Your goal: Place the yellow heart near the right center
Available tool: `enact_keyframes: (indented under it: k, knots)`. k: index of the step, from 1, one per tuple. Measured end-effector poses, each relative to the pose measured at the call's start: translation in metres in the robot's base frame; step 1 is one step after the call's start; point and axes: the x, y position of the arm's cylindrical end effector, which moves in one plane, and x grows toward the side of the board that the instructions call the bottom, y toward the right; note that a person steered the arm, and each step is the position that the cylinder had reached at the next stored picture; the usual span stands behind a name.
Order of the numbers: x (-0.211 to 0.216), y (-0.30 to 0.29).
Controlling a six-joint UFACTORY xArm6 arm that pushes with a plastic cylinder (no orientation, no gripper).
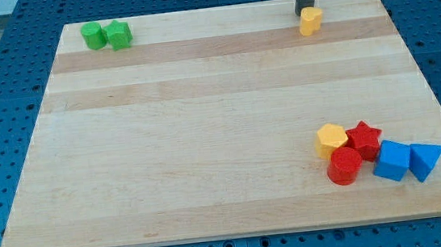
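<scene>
One yellow heart [310, 21] sits at the board's top edge, right of middle, with my tip [305, 12] touching its upper-left side; the rod has no pincer and holds nothing. An off-centre push could spin the heart aside, or overshoot into the yellow hexagon [332, 139] cluster near the bottom-right corner.

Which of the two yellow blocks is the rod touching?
The yellow heart at the view's top, right under my tip. The other yellow block sits far off in the lower-right cluster.
</scene>
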Motion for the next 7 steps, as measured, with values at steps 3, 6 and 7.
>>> enact_keyframes:
  k: [3, 6, 7]
  knots:
    - [0.091, 0.012]
    - [0.176, 0.040]
    - [0.196, 0.045]
